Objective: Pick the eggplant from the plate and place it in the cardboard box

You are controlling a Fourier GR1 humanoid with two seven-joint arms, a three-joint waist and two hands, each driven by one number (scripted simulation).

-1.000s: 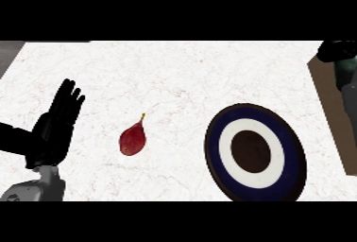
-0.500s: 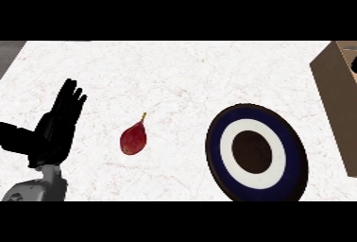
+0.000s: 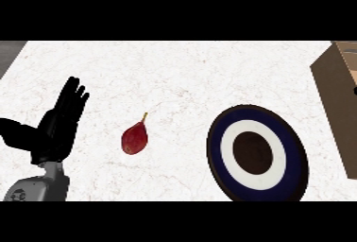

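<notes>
A small dark red pear-like fruit with a thin stem lies on the white counter, left of the plate and not on it. The round plate (image 3: 257,152) has a dark blue rim, a white ring and a dark centre, and nothing lies on it. The brown cardboard box (image 3: 337,99) shows partly at the right edge. My left hand (image 3: 57,126) rests at the left with fingers straight up, a short way left of the fruit and apart from it. No right hand shows in the view.
The white marble counter (image 3: 181,71) stretches wide behind the fruit and plate. Its left corner edge shows at the top left, with a grey floor strip (image 3: 10,52) beyond.
The right hand, seen at the top right edge a second ago, has left the view. More of the box's side shows at the right. The fruit, plate and left hand have kept their places.
</notes>
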